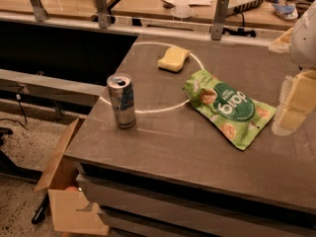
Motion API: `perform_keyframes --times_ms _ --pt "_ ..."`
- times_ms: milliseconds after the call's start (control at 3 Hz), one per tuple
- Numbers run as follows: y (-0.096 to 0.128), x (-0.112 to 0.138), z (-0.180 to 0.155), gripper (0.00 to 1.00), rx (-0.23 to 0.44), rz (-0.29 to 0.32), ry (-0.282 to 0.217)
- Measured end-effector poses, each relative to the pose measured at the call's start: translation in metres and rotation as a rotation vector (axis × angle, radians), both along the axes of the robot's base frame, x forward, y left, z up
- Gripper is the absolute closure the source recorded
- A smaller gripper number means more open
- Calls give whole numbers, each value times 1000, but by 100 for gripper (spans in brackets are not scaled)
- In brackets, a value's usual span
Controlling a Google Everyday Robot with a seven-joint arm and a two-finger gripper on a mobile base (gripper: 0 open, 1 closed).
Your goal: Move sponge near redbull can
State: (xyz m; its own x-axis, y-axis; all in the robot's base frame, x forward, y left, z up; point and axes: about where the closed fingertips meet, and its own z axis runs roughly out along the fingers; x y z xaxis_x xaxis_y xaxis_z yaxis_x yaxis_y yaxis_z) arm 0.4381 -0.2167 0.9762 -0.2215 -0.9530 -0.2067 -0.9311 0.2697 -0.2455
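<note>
The pale yellow sponge (174, 59) lies flat on the grey table (163, 142), toward its far side. The slim silver and blue redbull can (121, 100) stands upright near the table's left edge, closer to me and left of the sponge, a can's height or more away from it. My gripper (295, 102) shows at the right edge of the view, over the table's right side, with its pale yellow blocky fingers far from the sponge and holding nothing that I can see.
A green snack bag (227, 107) lies flat between the gripper and the can, right of centre. A rail with metal posts (219, 18) runs along the table's far edge. An open cardboard box (66, 191) sits on the floor at the left.
</note>
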Motion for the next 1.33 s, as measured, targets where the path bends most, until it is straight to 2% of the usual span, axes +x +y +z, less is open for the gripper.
perform_keyframes --times_ms 333,667,1000,1333 --pt "3 1 2 0 8 8 -15" --pt "0 31 -6 0 163 -62 -57" --pt "2 67 -10 0 318 -109 -121" --pt "16 120 -6 0 371 -85 -242"
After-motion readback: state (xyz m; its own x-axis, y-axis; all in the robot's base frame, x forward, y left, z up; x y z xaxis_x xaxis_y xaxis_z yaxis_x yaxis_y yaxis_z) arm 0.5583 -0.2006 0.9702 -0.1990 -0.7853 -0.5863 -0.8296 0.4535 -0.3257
